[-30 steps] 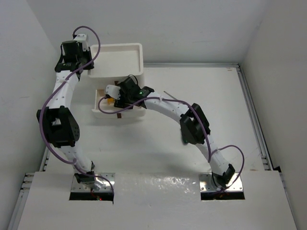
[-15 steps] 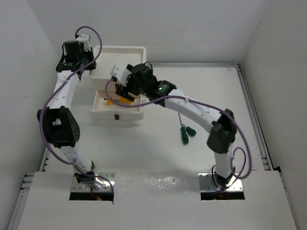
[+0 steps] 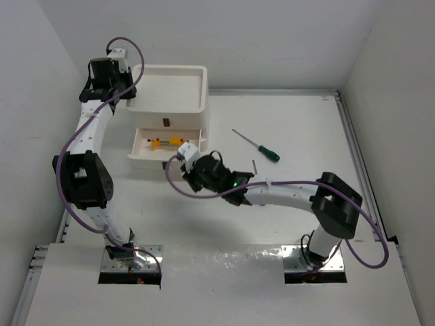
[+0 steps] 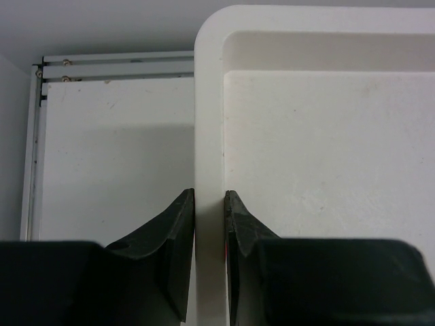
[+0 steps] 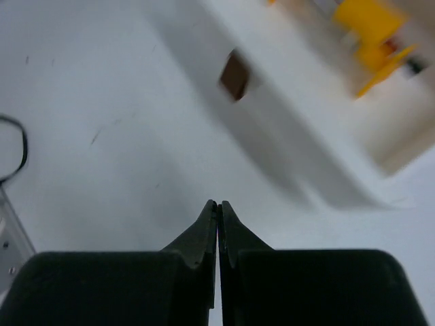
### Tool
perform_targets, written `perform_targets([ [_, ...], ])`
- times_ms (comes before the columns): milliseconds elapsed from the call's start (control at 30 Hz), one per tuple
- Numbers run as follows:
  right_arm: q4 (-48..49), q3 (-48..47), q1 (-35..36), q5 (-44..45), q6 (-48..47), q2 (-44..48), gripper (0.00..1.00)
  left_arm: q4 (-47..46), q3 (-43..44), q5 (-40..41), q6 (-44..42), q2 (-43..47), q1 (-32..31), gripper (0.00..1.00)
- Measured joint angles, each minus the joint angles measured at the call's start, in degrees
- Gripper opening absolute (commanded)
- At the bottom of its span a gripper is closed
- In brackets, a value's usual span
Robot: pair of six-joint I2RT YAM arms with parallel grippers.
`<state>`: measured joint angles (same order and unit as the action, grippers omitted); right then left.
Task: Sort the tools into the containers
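Right gripper (image 5: 217,206), fingers pressed together on nothing, hovered just before the open drawer (image 3: 143,157) and its brown tab (image 5: 235,75); I judged it freed for the next pick. A yellow-orange clamp (image 3: 168,141) lay inside that drawer. A dark green screwdriver (image 3: 258,147) lay unsorted on the table (image 3: 306,129). Farthest, left gripper (image 4: 209,198) pinched the top tray (image 4: 208,81) by its rim, which I judged was to steady it. I could read no writing anywhere.
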<state>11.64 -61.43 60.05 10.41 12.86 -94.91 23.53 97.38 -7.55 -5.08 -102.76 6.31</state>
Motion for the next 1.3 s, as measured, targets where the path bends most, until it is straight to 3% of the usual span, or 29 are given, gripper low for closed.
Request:
perform_targets([
  [133, 1.5, 2.8, 4.2, -0.2, 4.1, -4.2, 0.0, 0.0, 0.0, 0.0, 0.0, 0.0, 0.0, 0.0],
  [400, 9.3, 1.6, 2.4, 8.8, 10.8, -10.9, 0.0, 0.0, 0.0, 0.0, 0.0, 0.0, 0.0, 0.0],
  [633, 10.7, -7.7, -0.4, 10.5, 13.4, -20.3, 0.0, -0.1, 0.0, -0.2, -0.5, 0.0, 0.0, 0.0],
  [933, 11.9, -10.3, -2.0, 10.3, 16.8, -22.6, 0.0, -1.8, -0.7, -0.9, -0.7, -0.1, 0.1, 0.0],
  [1300, 12.1, -24.0, -4.3, 11.9, 16.7, -32.2, 0.0, -5.4, -1.5, -0.9, -0.7, -0.8, 0.5, 0.0],
])
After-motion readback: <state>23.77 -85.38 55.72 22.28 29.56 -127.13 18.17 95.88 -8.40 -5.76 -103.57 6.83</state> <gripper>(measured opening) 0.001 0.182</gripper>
